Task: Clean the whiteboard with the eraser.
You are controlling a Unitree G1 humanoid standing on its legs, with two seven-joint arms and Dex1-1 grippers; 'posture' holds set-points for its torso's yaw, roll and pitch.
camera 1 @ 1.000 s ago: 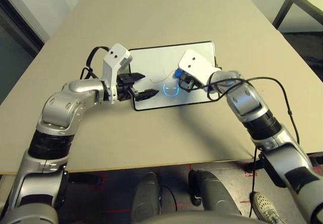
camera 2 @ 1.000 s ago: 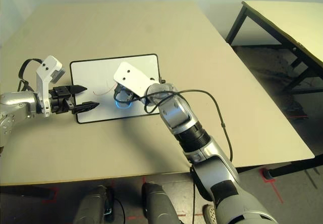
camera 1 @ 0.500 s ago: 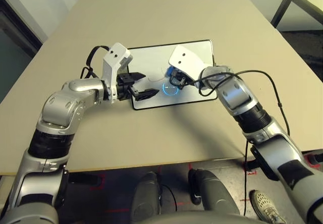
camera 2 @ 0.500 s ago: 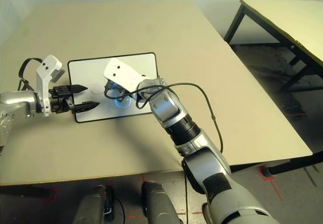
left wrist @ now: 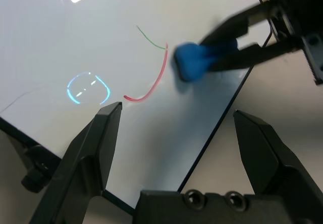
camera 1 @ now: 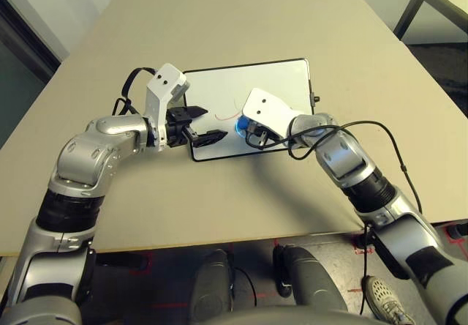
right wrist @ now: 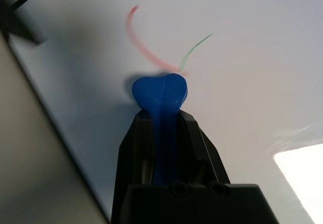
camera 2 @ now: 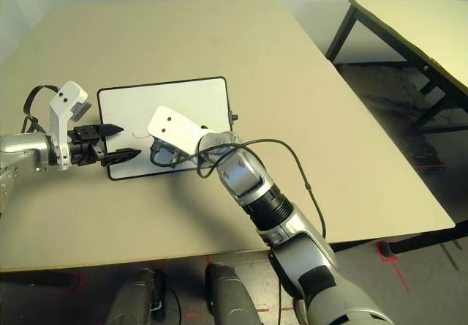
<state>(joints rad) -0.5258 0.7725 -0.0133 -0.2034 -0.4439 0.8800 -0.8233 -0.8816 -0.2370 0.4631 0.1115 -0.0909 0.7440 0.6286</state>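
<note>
Right wrist view, eraser [right wrist: 160,95] clamped in right hand [right wrist: 161,133], on whiteboard [right wrist: 242,72]

Left gripper [camera 1: 204,124] wide open, pointing to 3 o'clock, right gripper [right wrist: 159,95] clamped tight, pointing to 9 o'clock, forearms converging.

The whiteboard [camera 1: 252,102] lies flat on the table, a white rectangle in a thin black frame with rounded corners and a small black knob on its short side. A curved red stroke [left wrist: 151,82] and a short green line [left wrist: 151,38] mark its surface, between the two grippers. The eraser [left wrist: 192,62], a small bright blue block, is pinched between the fingers of the right gripper [right wrist: 160,114], its rounded end jutting past the fingertips and pressed on the board just beside the red stroke's end. The board's near corner sits under the spread fingers of the left gripper [left wrist: 179,128].
</note>
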